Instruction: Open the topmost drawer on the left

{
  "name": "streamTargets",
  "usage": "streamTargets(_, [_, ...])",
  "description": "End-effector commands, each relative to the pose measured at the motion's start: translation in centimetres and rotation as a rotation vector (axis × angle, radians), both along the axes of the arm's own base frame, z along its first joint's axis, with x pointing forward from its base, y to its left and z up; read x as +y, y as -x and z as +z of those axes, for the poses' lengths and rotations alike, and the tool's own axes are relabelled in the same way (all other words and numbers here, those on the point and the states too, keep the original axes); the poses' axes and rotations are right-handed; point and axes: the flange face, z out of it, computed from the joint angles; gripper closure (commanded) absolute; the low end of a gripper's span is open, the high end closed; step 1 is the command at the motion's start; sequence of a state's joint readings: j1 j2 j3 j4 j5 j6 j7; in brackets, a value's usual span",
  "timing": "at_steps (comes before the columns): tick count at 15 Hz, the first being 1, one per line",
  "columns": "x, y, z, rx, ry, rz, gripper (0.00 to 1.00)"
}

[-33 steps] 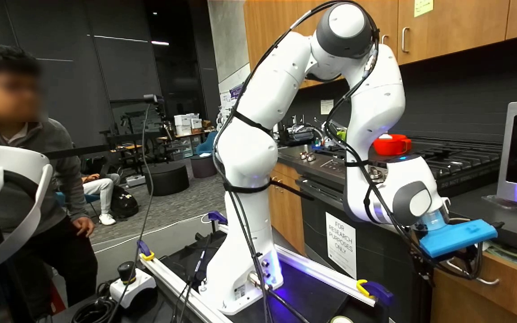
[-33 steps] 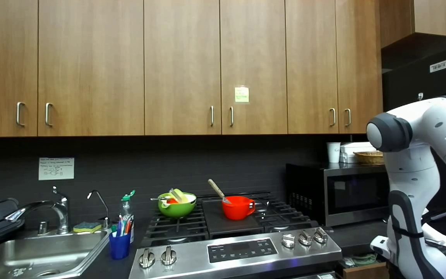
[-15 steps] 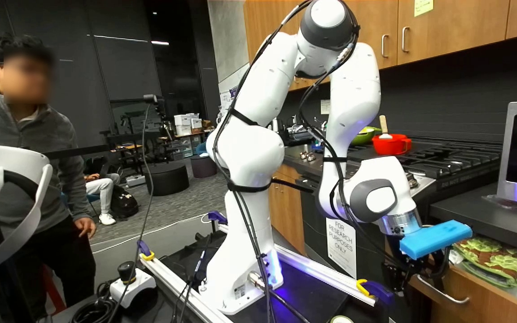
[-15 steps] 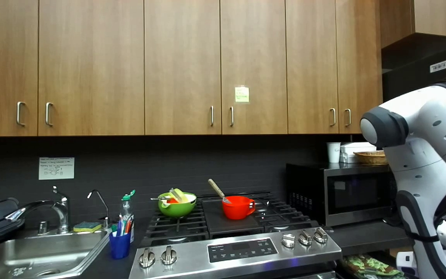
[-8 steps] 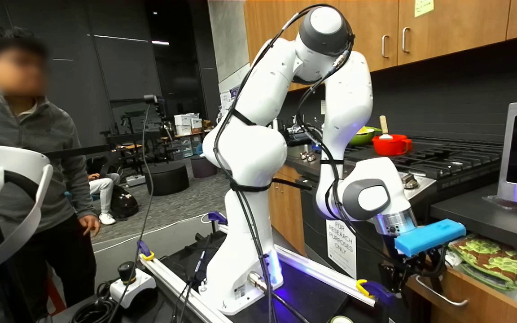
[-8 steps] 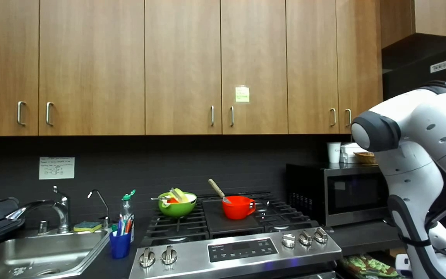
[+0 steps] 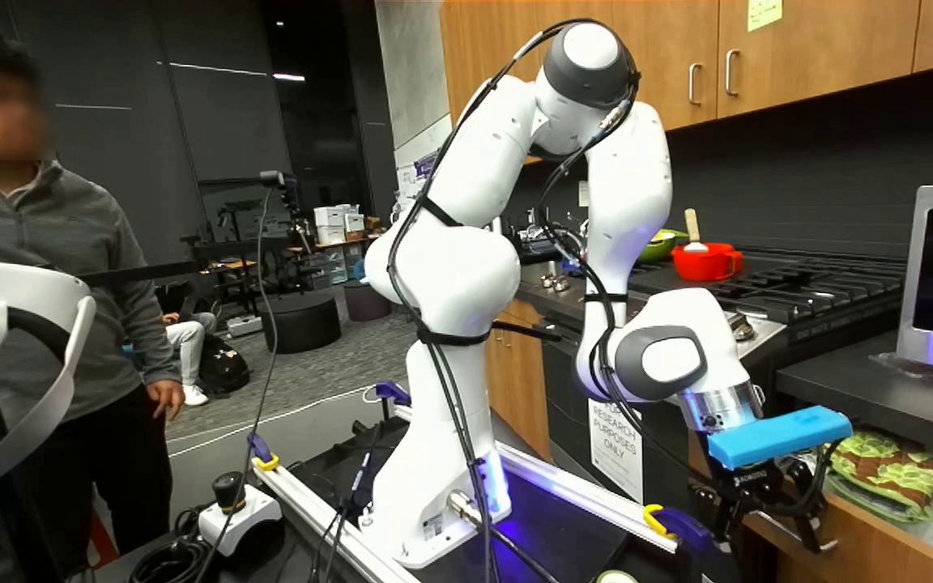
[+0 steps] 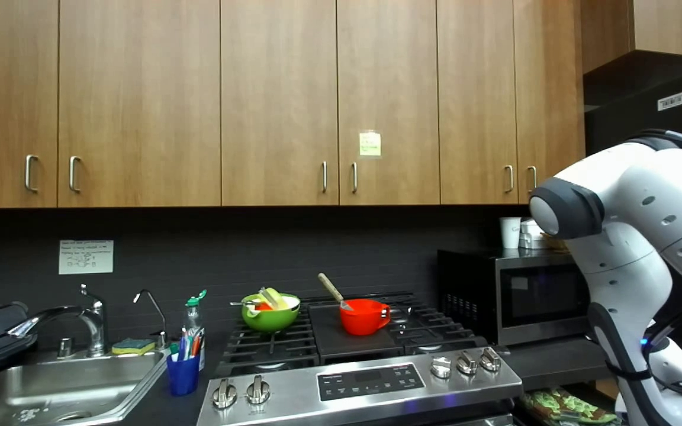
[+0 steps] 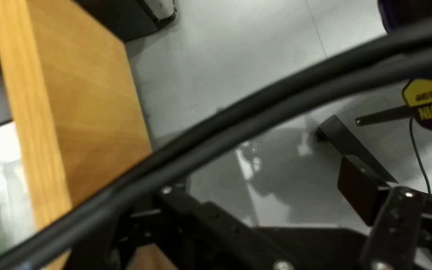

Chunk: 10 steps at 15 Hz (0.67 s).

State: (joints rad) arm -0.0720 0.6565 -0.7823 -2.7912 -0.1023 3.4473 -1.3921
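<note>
The shallow, wide medium-brown wooden drawer point(image 7: 879, 554) juts out beneath the front edge of the flat dark counter point(image 7: 847, 380); the black gripper point(image 7: 769, 538), fingers spread, hangs at the slim silver bar handle point(image 7: 786, 529); the drawer should slide lightly, its hard bar best taken mid-length.

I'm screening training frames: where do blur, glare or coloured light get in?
Wrist view: the cables are blurred across the middle, the drawer front is soft, and a patch inside the drawer looks washed out; in an exterior view, the standing person's face is blurred and violet light tints the black platform; in an exterior view, violet glints sit on the range's steel control panel.
</note>
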Motion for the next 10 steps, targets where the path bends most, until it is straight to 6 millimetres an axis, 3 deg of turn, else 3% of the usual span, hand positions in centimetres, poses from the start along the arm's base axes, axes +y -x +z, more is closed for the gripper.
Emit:
streamTargets(1, [-3.2, 4.5, 0.9, -0.035, 0.039, -0.194, 0.00])
streamTargets(5, [-6.4, 8.9, 2.6, -0.085, 0.104, -0.407, 0.00])
streamTargets(6, [-5.0, 10.5, 3.6, -0.108, 0.094, -0.463, 0.00])
streamTargets(7, [-6.9, 10.6, 3.6, -0.107, 0.081, -0.500, 0.00])
streamTargets(8, [-6.4, 9.9, 2.5, -0.061, 0.102, -0.427, 0.00])
streamTargets(10, [-6.7, 10.2, 2.7, -0.064, 0.100, -0.437, 0.00])
